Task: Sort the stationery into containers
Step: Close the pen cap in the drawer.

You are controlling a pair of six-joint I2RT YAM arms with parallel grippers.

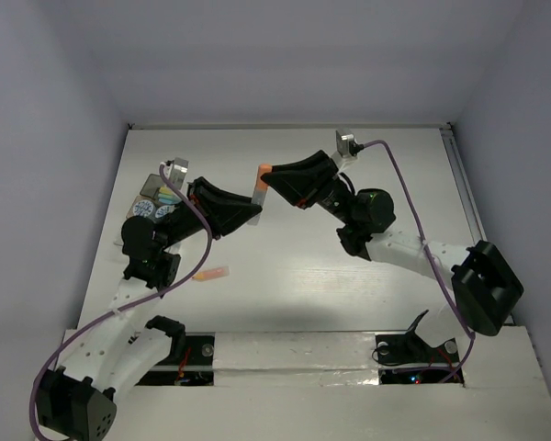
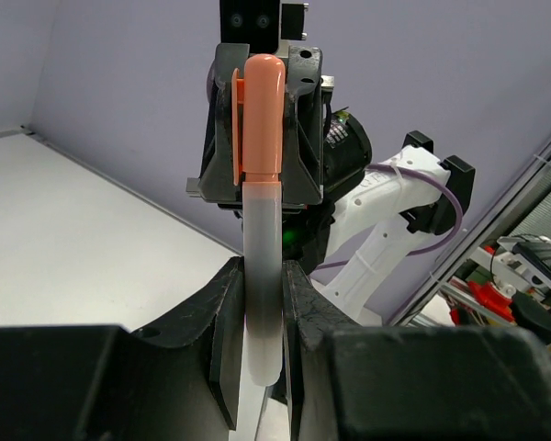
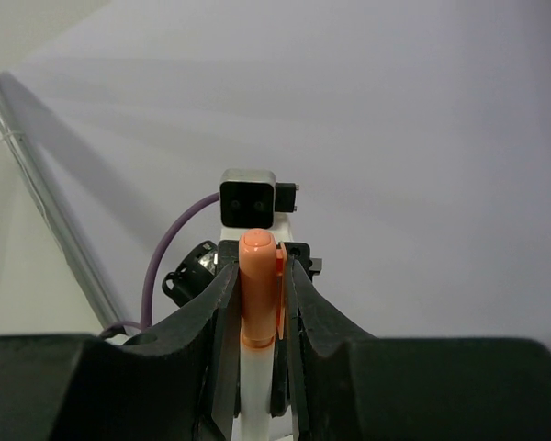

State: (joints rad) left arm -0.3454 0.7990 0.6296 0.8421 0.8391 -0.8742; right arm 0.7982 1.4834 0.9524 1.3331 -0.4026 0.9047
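1. Marker [image 1: 260, 190], orange cap on a white barrel: you have it held above the middle of the table [image 1: 349, 276], shared between both arms.
2. Your left arm reaches in from the left, and the left gripper [image 1: 253, 211] is clamped on the white barrel.
3. Your right arm bends in from the right, and the right gripper [image 1: 270, 175] is clamped on the orange cap.
4. Seen from overhead, the long axis runs near to far, with the cap toward the far wall.
5. The containers [image 1: 156, 204] sit by the table's left edge.

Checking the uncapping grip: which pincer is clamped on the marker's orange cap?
The right pincer; it grips the orange cap, while the left pincer holds the white barrel.
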